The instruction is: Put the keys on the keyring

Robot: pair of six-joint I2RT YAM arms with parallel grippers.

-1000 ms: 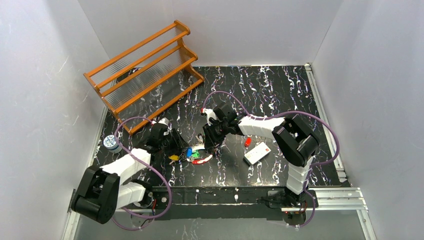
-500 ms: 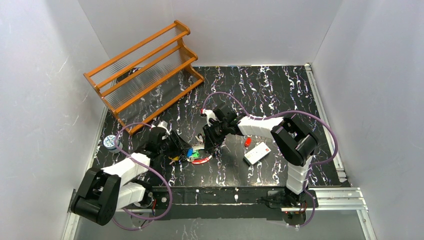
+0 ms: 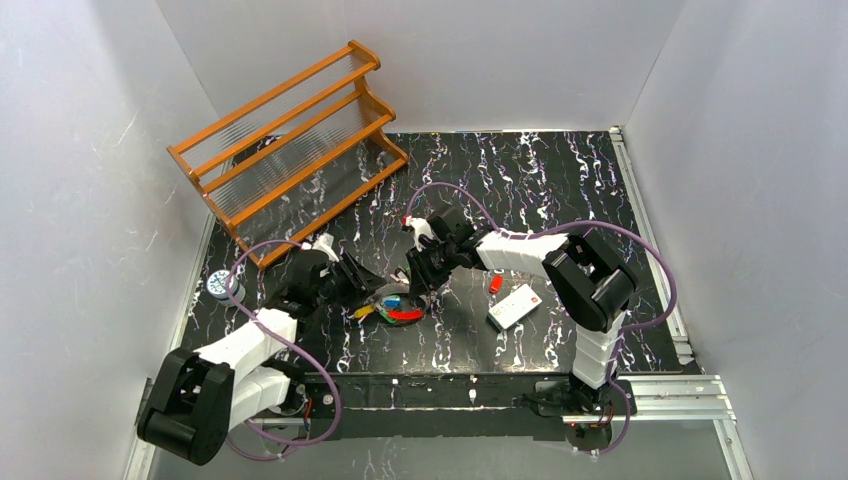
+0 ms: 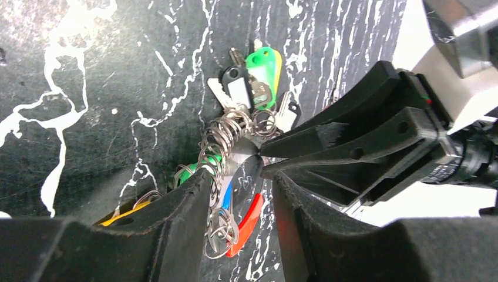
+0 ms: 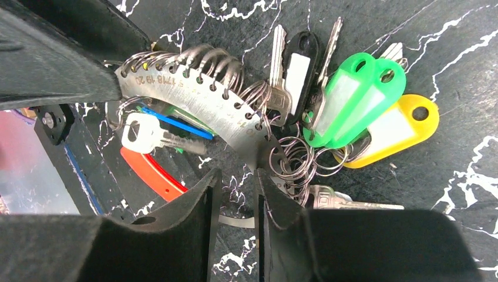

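The keyring point(image 5: 199, 100) bears stamped numbers — right wrist only.

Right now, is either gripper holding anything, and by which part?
The right gripper pinches the keyring by its flat numbered band. Whether the left gripper grips anything cannot be told.

High rear view over whole table point(image 3: 560, 180), both wrist views close, looking down, sharing the keys point(image 5: 346, 106)
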